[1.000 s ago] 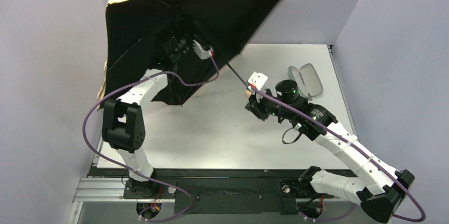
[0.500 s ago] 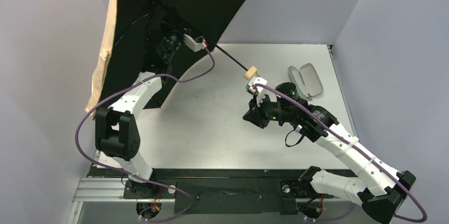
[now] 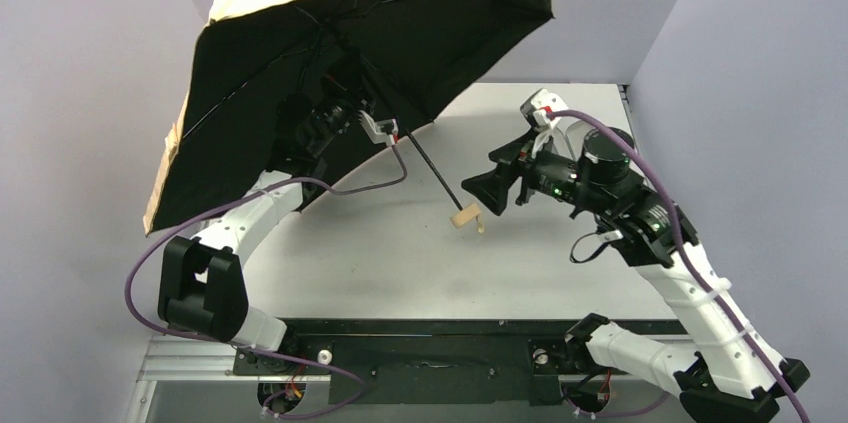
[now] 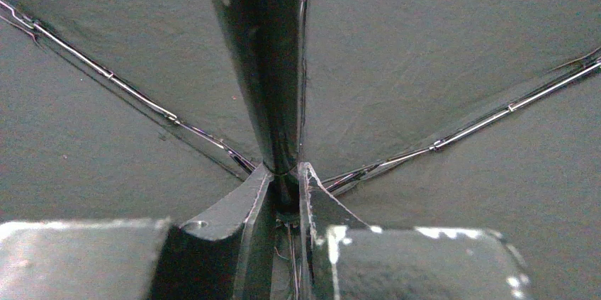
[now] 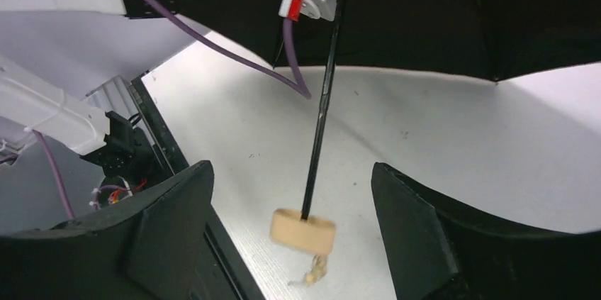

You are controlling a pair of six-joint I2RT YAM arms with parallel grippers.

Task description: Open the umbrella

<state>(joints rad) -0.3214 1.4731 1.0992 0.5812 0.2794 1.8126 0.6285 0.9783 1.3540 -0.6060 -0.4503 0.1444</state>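
Gripping, left end effector [image 4: 285, 197]: jaws nearly closed, pinched on the black shaft [image 4: 264, 66] of the umbrella [image 3: 400, 23], close up under the lining ribs.
Canopy [image 3: 250, 93]: fully spread and tilted, tan side outward, black lining facing the arms; it covers the left wrist at upper left.
Shaft run: slants down and right from the left end effector to the beige handle knob [image 5: 302, 232].
Handle knob position: over the table [image 3: 400, 253], beyond the fingertips [image 5: 166, 229] of the right end effector [image 5: 287, 179], touching neither.
Right end effector: jaws wide apart, holding nothing.
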